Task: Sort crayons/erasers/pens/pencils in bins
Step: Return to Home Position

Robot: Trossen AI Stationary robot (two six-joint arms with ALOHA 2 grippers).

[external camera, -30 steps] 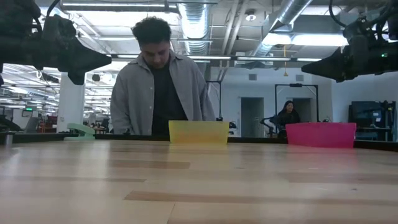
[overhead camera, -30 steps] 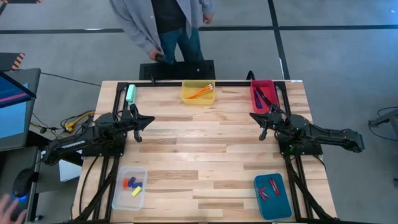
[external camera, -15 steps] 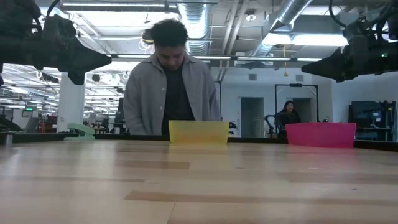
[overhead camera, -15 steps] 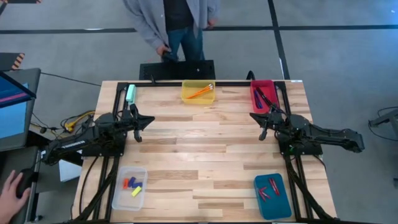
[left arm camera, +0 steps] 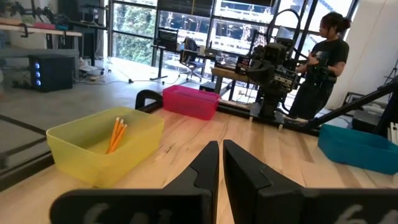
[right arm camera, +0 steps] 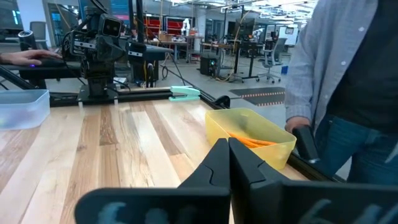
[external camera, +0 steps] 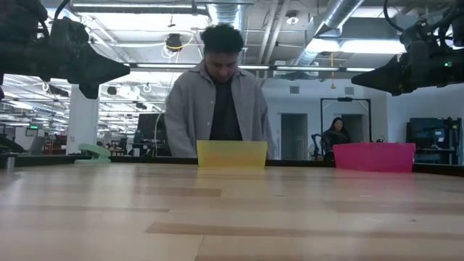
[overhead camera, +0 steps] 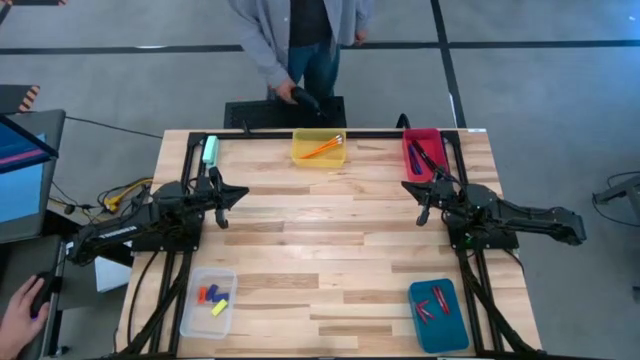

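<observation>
Orange pencils [overhead camera: 322, 148] lie in the yellow bin [overhead camera: 304, 155] at the table's far edge. Dark pens [overhead camera: 420, 156] lie in the red bin [overhead camera: 409, 141] at the far right. Red crayons [overhead camera: 435, 301] lie in the teal-blue bin [overhead camera: 452, 330] at the near right. Small blue, red-orange and yellow erasers [overhead camera: 212, 298] lie in the clear bin [overhead camera: 196, 326] at the near left. My left gripper [overhead camera: 244, 192] is shut and held level above the table's left side. My right gripper [overhead camera: 405, 184] is shut and held level above the right side. Neither holds anything.
A pale-green stapler [overhead camera: 210, 150] lies at the far left corner. A person [overhead camera: 300, 40] stands just beyond the table's far edge behind the yellow bin. A hand [overhead camera: 18, 305] shows off the table at the left. Bare wood [overhead camera: 320, 240] spreads between the arms.
Both arms have kept still. The person behind the far edge has stepped toward the right.
</observation>
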